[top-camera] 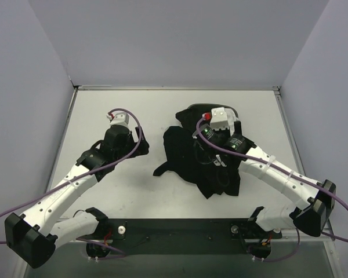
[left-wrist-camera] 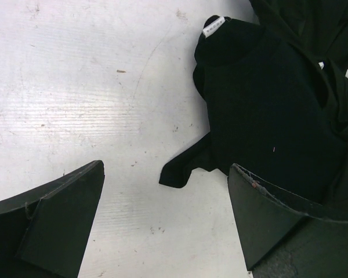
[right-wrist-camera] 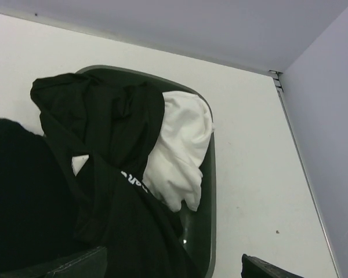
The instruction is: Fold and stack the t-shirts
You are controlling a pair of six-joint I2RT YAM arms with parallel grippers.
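- Left arm: elbow bent, wrist aimed down over the table (top-camera: 133,191), just left of the black t-shirts (top-camera: 197,162). Left gripper (left-wrist-camera: 165,174) spread wide, holding nothing.
- Right arm: stretched from the near right over the heap. Right gripper (right-wrist-camera: 171,260) fingers wide apart (black cloth lies below, none pinched).
- Black t-shirts: crumpled, spilling from the basket (right-wrist-camera: 209,191) onto the table.
- White garment (right-wrist-camera: 180,145): inside the basket, against its right wall.
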